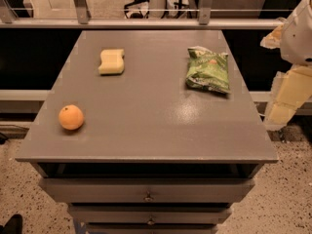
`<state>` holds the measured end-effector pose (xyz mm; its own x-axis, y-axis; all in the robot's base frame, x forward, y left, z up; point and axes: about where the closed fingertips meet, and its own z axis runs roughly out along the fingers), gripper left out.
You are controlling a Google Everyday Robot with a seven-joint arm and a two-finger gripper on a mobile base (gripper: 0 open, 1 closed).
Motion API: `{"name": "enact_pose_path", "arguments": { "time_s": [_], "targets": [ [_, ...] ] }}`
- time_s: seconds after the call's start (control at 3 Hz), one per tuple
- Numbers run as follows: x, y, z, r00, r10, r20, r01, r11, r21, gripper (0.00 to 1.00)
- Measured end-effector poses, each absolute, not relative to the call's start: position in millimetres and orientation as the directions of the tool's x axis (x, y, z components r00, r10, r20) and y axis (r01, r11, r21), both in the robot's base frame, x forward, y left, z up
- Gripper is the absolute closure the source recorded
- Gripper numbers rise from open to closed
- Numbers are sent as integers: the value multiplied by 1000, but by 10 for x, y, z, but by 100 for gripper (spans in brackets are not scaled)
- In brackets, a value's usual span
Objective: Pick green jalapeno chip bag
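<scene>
The green jalapeno chip bag lies flat on the right rear part of the grey cabinet top. It is crinkled and shiny, with white lettering and a small orange-red mark. My gripper hangs at the right edge of the view, off the cabinet's right side and below the white arm. It is well to the right of the bag and touches nothing.
A yellow sponge lies at the rear left of the top. An orange sits near the front left. Drawers face front below the top. A metal railing runs behind the cabinet.
</scene>
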<state>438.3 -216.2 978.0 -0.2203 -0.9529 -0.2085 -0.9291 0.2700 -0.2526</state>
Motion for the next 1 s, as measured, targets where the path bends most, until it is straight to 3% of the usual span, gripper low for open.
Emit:
{"name": "enact_pose_path", "arguments": {
  "time_s": [0.67,1.0],
  "targets": [
    [4502,-2138,9714,-213,-946,-244,-921,278,-274,0],
    [4845,-2078,9518,-198,-929,-313,-905,296,-305,0]
  ]
}}
